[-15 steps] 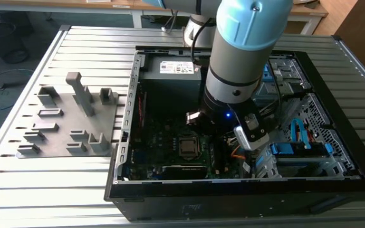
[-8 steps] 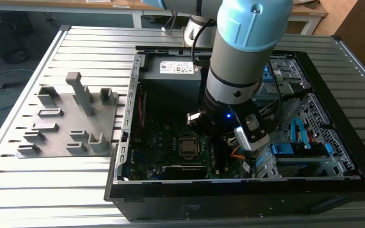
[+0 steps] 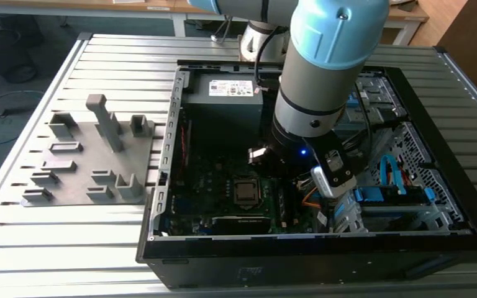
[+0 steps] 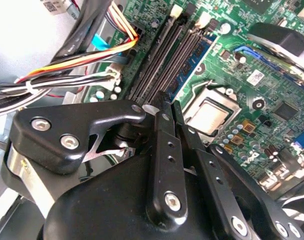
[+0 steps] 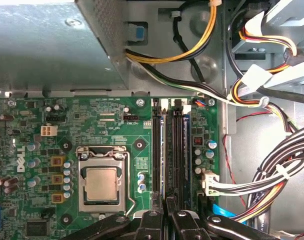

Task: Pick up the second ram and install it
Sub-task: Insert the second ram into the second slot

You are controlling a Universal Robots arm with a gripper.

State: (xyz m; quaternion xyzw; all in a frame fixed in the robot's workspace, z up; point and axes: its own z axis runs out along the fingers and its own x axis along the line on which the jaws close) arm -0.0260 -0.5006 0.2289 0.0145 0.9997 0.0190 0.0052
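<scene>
You see the black gripper [image 4: 168,107], jaws pressed together, above the black memory slots [image 5: 169,150] on the green motherboard [image 5: 112,130]; a thin blue ram [image 4: 192,62] sits slotted.

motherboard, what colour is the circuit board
Green; the motherboard shows best in the first wrist view.

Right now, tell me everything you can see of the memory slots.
The memory slots are long, narrow black plastic channels lying side by side, flat on the green motherboard next to the processor socket. On the socket side, a blue stick with dark chips stands in one. The pincer hangs over one end.
</scene>
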